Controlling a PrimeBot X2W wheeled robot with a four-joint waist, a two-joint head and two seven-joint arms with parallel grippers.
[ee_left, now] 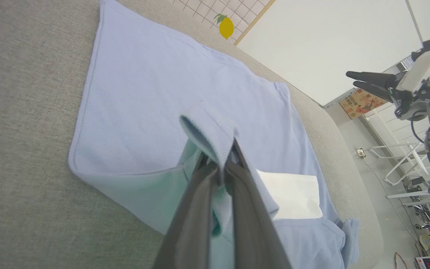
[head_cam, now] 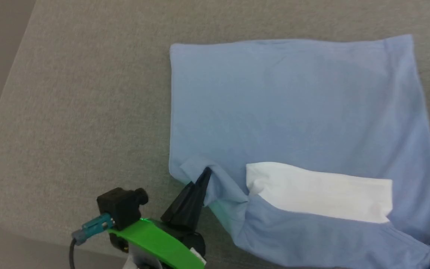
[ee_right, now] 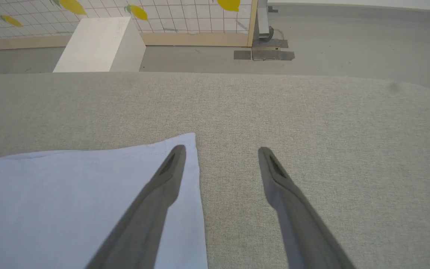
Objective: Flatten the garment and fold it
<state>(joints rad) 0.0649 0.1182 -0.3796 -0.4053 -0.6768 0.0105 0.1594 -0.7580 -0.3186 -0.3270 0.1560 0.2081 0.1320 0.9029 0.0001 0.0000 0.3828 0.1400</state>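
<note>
The left gripper (head_cam: 204, 175), at the lower centre of the head view, is clenched on a bunched edge of the light blue short-sleeved shirt (head_cam: 293, 104) and holds that fold slightly above the grey cloth-covered table (head_cam: 69, 112). The right gripper (ee_right: 221, 151) is spread wide and holds nothing. One of its fingers is over the shirt's corner at the lower left of its own view, the other over bare table. The shirt lies mostly spread across the right of the head view, with a white section (head_cam: 319, 190) near its lower edge. The step in hand looks like flattening. The next move probably calls for drawing the pinched edge outward and laying it smooth.
</note>
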